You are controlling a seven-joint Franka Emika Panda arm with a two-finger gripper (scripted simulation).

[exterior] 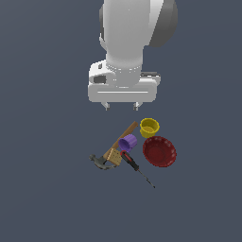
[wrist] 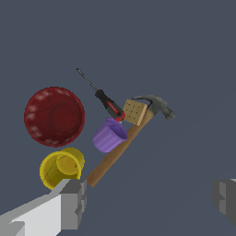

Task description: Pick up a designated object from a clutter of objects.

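The designated object, a small tan block (exterior: 113, 156) (wrist: 134, 112) with a paler dotted face, lies against the hammer's head end in the clutter of objects. Around it sit a wood-handled hammer (exterior: 124, 135) (wrist: 120, 153), a purple cup (exterior: 127, 142) (wrist: 109, 136) on its side, a yellow cup (exterior: 149, 127) (wrist: 61, 168), a dark red bowl (exterior: 159, 151) (wrist: 54, 116) and a red-and-black screwdriver (exterior: 134, 165) (wrist: 107, 102). My gripper (exterior: 121, 107) (wrist: 150, 200) hangs open above the group, apart from everything, its fingers (wrist: 73, 203) spread wide with nothing between them.
All the objects rest on a plain dark grey floor (exterior: 47, 189). The arm's white body (exterior: 132, 38) fills the upper middle of the exterior view.
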